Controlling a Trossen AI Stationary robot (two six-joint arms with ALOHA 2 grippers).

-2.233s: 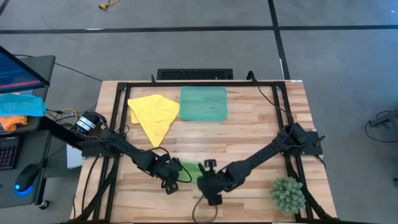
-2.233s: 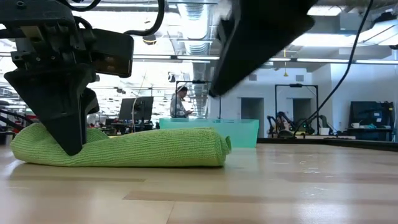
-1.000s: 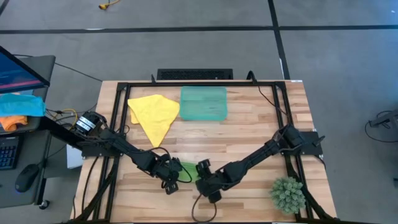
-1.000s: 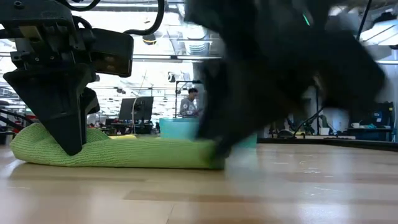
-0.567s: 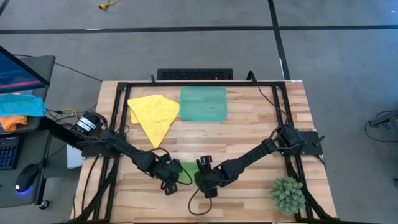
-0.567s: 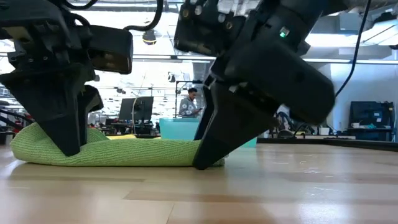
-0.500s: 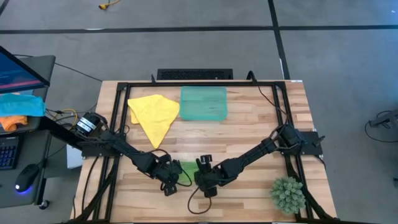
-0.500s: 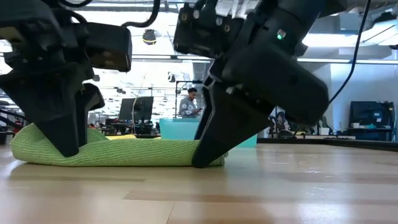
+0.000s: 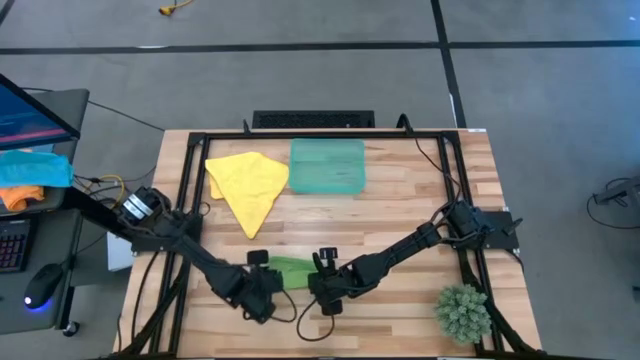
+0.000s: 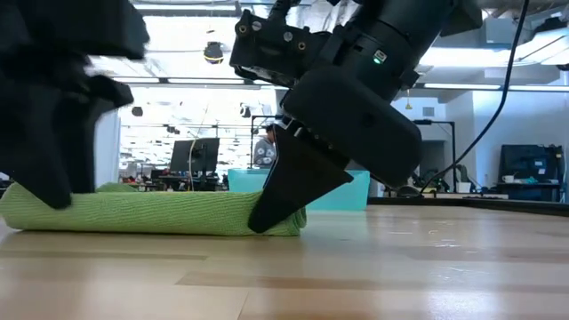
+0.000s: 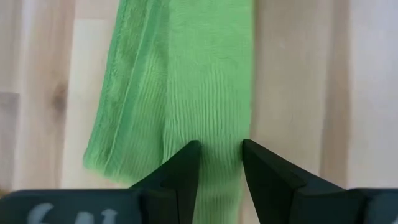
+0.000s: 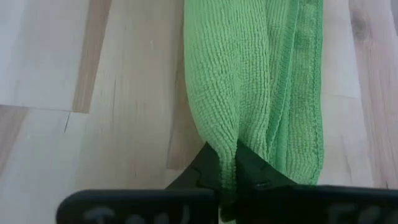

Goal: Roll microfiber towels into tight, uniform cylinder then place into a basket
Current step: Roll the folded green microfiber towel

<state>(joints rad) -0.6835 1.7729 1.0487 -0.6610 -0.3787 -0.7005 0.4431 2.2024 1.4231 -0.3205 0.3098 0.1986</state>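
Observation:
The lime green towel (image 9: 290,268) lies as a long roll on the table near its front edge, seen side-on in the low view (image 10: 151,213). My left gripper (image 11: 221,163) is part open over its left end and my right gripper (image 12: 227,167) is shut on its right end. The smaller yellow towel (image 9: 248,185) lies crumpled flat at the far left. Beside it, at the far middle, stands the teal basket (image 9: 327,165). My left gripper has its two parted fingers over the green roll near its left end (image 11: 219,134). The fingers slant down from the near left. The roll lies on the table. My right gripper pinches a fold of the roll at its right end (image 12: 217,134) between its shut fingertips (image 10: 264,220). It slants down from the right. That end rests on the table, and the outer layers (image 12: 298,112) lie loose beside the fingers.
A small green plant (image 9: 462,312) stands at the near right corner. A black frame (image 9: 190,150) runs around the table's edges. Bare wood lies between the roll and the basket. Blue and orange cloths (image 9: 30,175) sit on a side desk at the left.
My right gripper has sunk onto the roll's right end and shut on it. My left gripper has risen a little and rolled its wrist. The roll has shifted a little to the left and lies flatter.

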